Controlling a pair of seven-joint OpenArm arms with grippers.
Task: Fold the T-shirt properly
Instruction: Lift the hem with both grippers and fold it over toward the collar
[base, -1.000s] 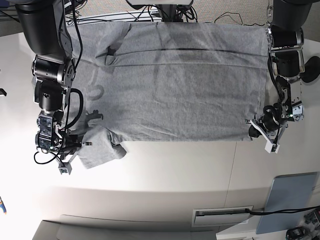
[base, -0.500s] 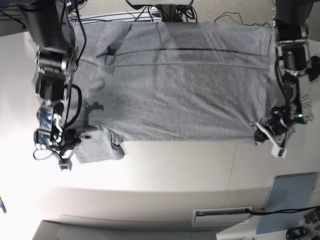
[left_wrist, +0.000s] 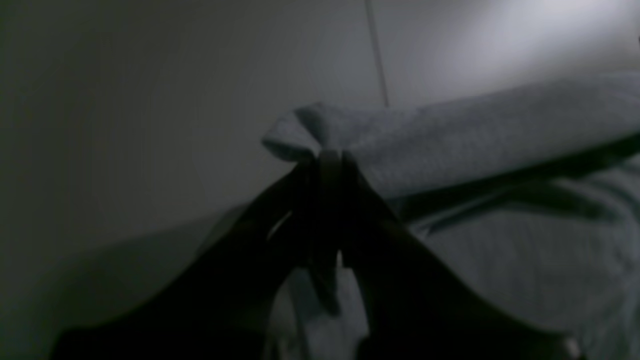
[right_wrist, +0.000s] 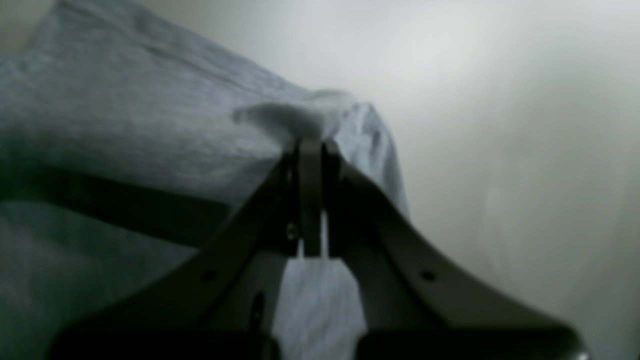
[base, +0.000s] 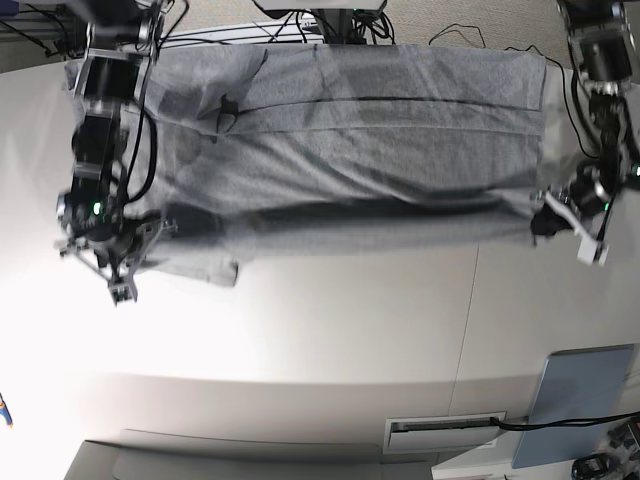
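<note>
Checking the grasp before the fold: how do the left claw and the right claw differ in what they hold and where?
The left claw pinches a flat lower corner of the T-shirt; the right claw pinches a corner by a bunched sleeve. In the base view the left claw is at the right edge, the right claw at the left. Both are shut on lifted cloth.

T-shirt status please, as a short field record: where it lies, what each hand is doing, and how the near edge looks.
item: T-shirt, grey, spread across the white table
left hand: shut on the T-shirt, pinching a corner of cloth
right hand: shut on the T-shirt, pinching a bunched corner
near edge: raised off the table between the two hands, a dark shadow beneath it
far edge: lying flat at the far side of the table
fold: not yet laid over
</note>
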